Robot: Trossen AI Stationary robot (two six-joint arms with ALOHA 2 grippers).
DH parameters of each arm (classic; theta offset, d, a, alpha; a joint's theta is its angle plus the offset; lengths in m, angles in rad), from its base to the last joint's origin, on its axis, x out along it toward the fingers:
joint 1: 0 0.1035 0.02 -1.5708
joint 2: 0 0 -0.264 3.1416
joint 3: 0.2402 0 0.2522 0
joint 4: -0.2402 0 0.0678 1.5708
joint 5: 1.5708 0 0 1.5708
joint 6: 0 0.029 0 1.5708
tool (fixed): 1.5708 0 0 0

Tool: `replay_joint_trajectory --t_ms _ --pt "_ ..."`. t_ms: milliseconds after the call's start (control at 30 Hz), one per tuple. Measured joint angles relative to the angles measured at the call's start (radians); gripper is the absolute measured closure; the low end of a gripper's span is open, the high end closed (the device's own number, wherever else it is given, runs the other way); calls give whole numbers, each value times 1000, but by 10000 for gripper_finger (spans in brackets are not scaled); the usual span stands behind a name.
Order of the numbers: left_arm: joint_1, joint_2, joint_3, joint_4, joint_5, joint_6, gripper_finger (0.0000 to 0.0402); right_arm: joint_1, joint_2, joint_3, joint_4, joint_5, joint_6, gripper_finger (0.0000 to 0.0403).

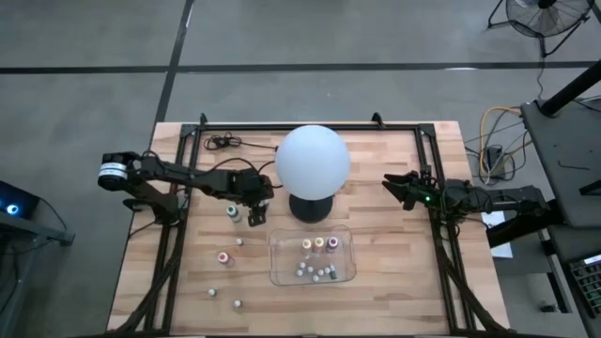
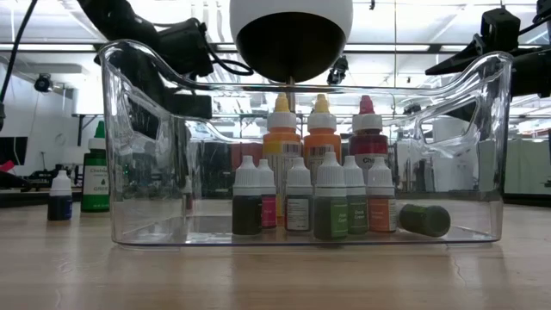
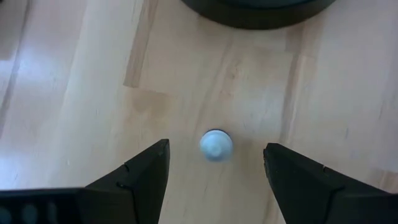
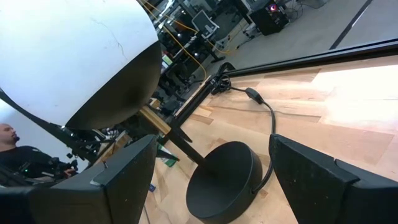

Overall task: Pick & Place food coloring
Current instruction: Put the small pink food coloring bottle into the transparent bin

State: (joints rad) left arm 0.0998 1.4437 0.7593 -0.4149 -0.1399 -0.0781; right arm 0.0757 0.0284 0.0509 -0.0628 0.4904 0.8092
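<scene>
The wooden worktop [image 1: 394, 291] carries a white globe lamp [image 1: 313, 160] and a clear tray [image 1: 274, 272] already holding several food coloring bottles [image 1: 318, 243]. We find the left end effector [image 3: 216, 167] spread, pinching nothing, poised directly above one loose bottle [image 3: 216, 145] standing beside the lamp's black base [image 3: 255, 9]. We judge the small upright bottle could tip or skid if one finger touches first. The right end effector [image 4: 211, 168] waits spread at the right edge, near the lamp.
</scene>
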Motion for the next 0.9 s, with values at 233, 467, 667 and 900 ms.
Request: replay_joint_trajectory --t_ms 233,467,667,900 --pt "-10 -2 -16 44 7 7 171 0 0 0 0 0 0 101" --pt "-11 -2 -20 37 12 -6 181 0 0 0 0 0 0 101" --pt "-11 -2 -12 20 11 -27 199 0 0 0 0 0 0 101" --pt "-10 -4 15 -29 9 -32 204 0 0 0 0 0 0 101"
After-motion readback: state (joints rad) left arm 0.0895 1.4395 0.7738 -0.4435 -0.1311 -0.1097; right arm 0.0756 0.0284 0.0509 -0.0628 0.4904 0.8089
